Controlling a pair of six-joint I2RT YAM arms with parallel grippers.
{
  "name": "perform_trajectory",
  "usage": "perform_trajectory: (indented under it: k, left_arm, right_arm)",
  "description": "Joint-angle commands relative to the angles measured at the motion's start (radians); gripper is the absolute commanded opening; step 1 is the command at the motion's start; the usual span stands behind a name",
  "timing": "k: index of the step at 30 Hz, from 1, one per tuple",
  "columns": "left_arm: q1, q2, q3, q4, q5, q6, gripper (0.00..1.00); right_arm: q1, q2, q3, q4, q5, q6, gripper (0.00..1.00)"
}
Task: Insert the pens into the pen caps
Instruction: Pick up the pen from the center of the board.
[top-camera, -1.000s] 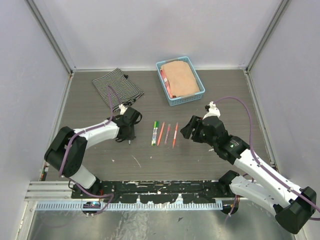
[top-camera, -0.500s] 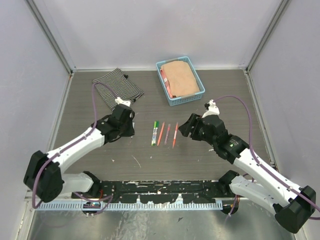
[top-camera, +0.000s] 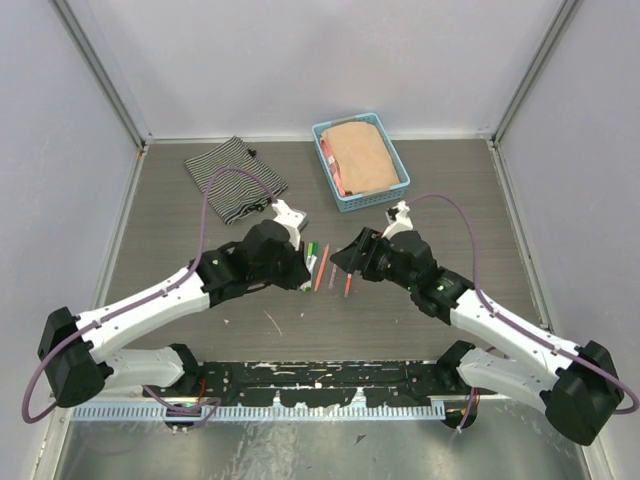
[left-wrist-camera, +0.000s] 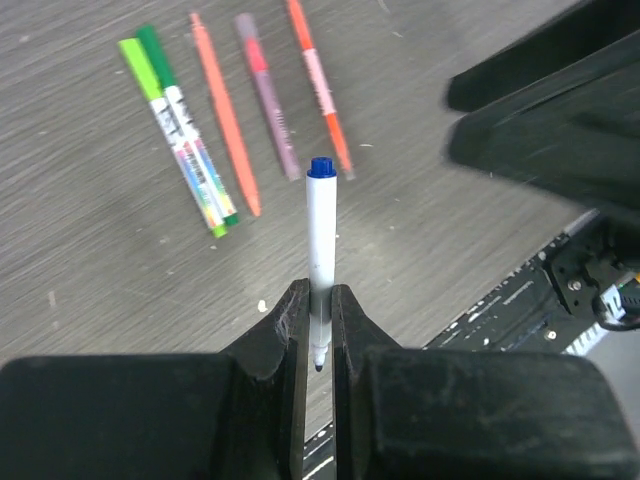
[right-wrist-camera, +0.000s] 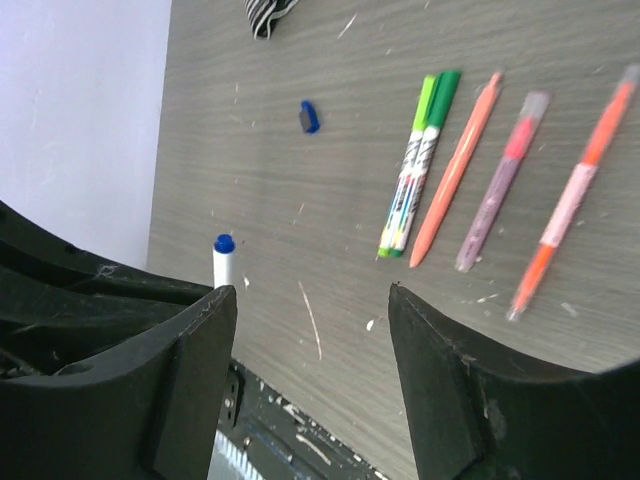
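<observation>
Left gripper (left-wrist-camera: 320, 300), wrist view: the two fingers are clamped on the lower barrel of a white pen (left-wrist-camera: 322, 240). The pen runs straight out past the fingertips to a blue end, and a short dark tip shows below the grip. The pen is held off the table (top-camera: 180, 240), just beside the row of loose pens.

Right gripper (right-wrist-camera: 308, 300): the fingers stand well apart with nothing between them, facing the left gripper across the row. The white pen's blue end shows at its left finger.

On the table, from the left in the wrist views:
- two green-ended markers (left-wrist-camera: 180, 130), side by side and touching
- an orange pen (left-wrist-camera: 225, 115)
- a pink-and-purple pen (left-wrist-camera: 268, 95)
- an orange-red pen (left-wrist-camera: 320, 85) with a pink middle

A dark blue cap (right-wrist-camera: 309, 117) lies alone, well apart from the row. A striped cloth (top-camera: 235, 178) and a blue basket (top-camera: 322, 150) lie at the far side.
</observation>
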Motion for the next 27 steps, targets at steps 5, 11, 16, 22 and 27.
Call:
perform_trajectory:
  k: [5,11,16,22,27]
  left_arm:
    - [-0.084,0.049,0.06,0.07,0.011,0.004,0.15]
    - [-0.094,0.055,0.057,0.071,0.012,0.015,0.15]
    - [-0.105,0.048,0.053,0.08,0.015,0.025,0.15]
    - [-0.115,0.028,0.039,0.1,0.026,0.036,0.15]
    - [-0.124,0.021,0.033,0.104,0.026,0.046,0.15]
  right_arm:
    - [0.118,0.048,0.008,0.156,0.036,0.069,0.65]
    - [0.138,0.052,0.004,0.174,0.04,0.086,0.59]
    - [0.14,0.07,0.008,0.184,0.026,0.093,0.52]
    - [0.142,0.071,0.01,0.183,0.036,0.097,0.44]
    - [0.144,0.065,0.01,0.18,0.043,0.095,0.29]
